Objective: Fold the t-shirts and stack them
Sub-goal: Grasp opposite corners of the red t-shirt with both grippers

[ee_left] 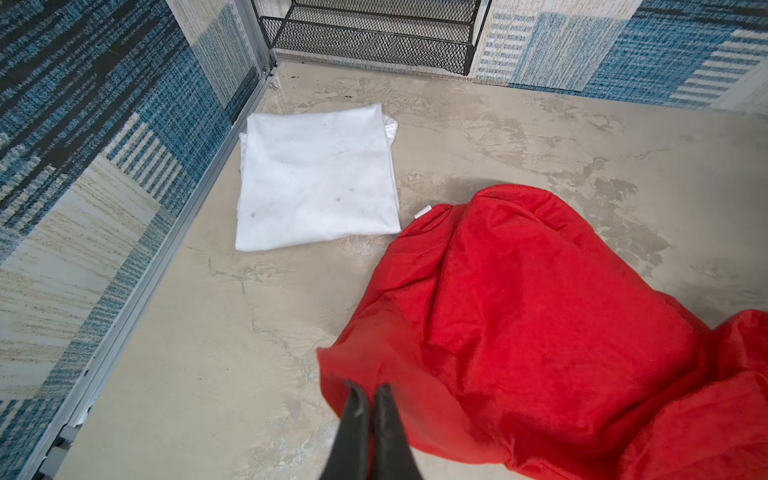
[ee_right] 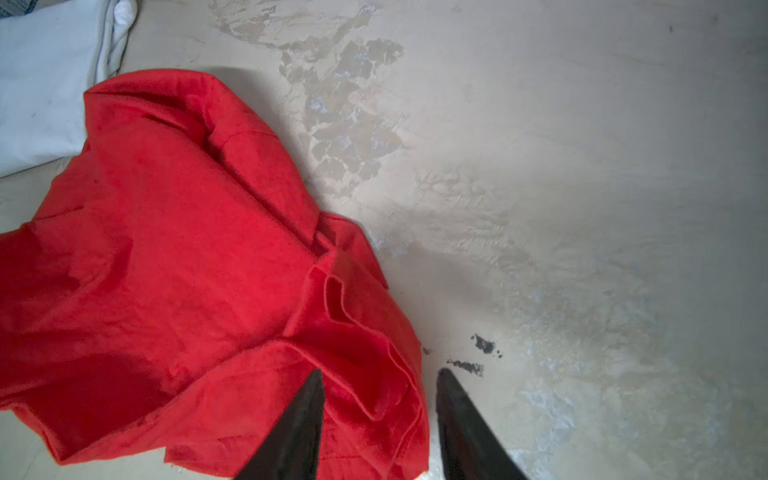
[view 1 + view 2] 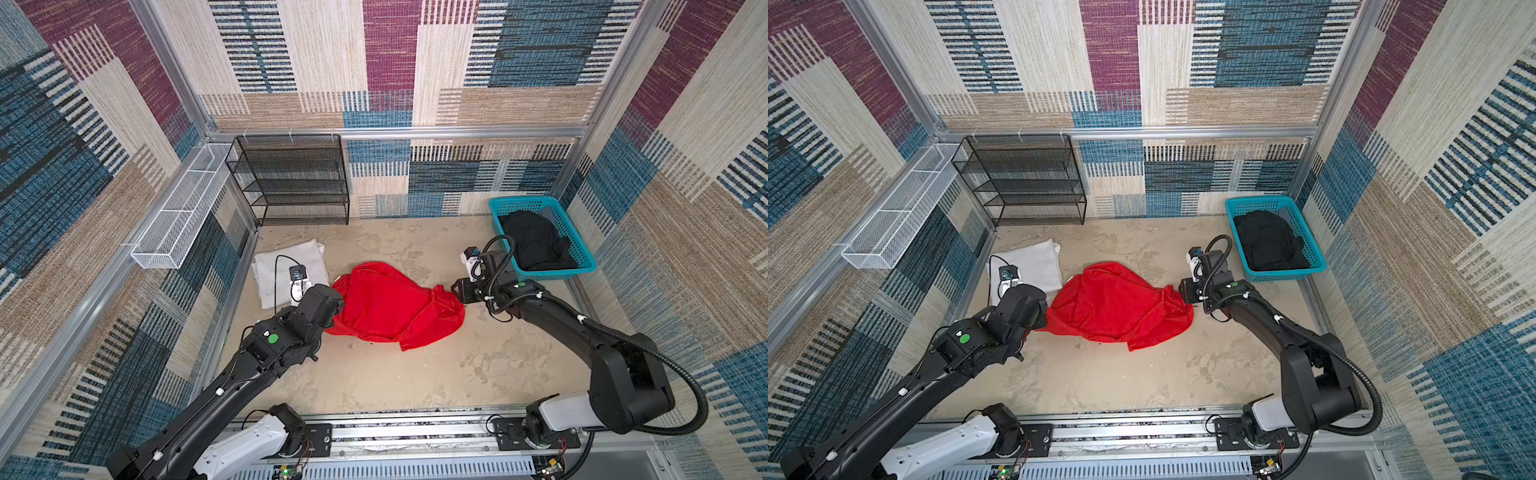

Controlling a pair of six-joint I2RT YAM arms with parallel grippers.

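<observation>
Left tool [image 1: 371, 388] clamped shut on red t-shirt [image 1: 540, 311], right tool [image 2: 380, 372] parted — astride the cloth's edge

You're working on a beige tabletop [image 3: 374, 374], mottled and worn in patches. Take the red t-shirt [image 3: 390, 307] as your marker: it lies in a crumpled heap near the middle of the surface. Just beside it, toward the left wall, you have the white t-shirt [image 3: 309, 255], folded flat into a square. Well apart from the red t-shirt, off to its right by the back corner, the teal basket [image 3: 559, 273] stands on the surface. Behind it and to the left, the black mesh rack [image 3: 291, 183] stands against the back wall.
</observation>
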